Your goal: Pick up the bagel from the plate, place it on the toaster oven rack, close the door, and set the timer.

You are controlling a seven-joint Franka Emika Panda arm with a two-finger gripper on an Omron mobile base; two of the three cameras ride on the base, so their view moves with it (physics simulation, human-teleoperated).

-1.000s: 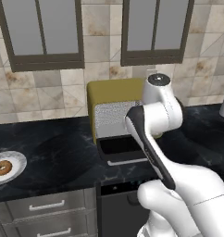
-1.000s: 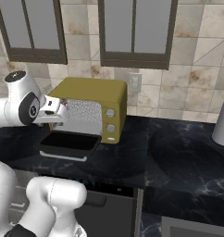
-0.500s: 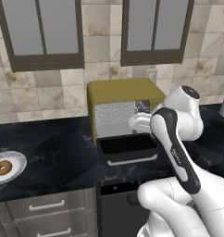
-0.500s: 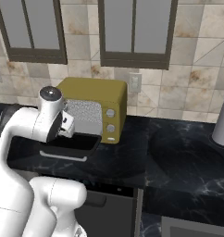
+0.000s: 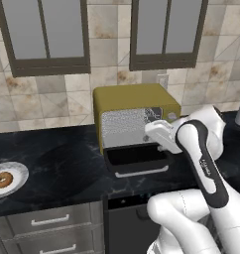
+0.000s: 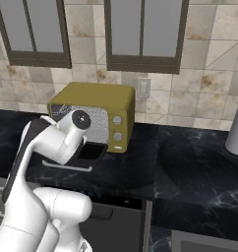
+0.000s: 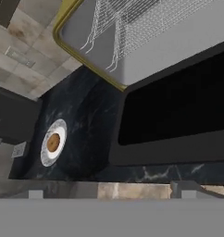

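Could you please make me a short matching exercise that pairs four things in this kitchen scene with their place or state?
Things:
1. bagel
2. door
3. fingers
4. toaster oven

Places or states:
A. folded down, open
B. on the plate
C. spread apart, holding nothing
D. against the tiled wall

Pairs: 1-B, 2-A, 3-C, 4-D

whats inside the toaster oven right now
The olive-yellow toaster oven stands with its black-glass door folded down. Inside shows the silvery wire rack in a shiny cavity, with nothing on it. The arm hides the cavity's right part. The golden-brown bagel lies on its white plate.
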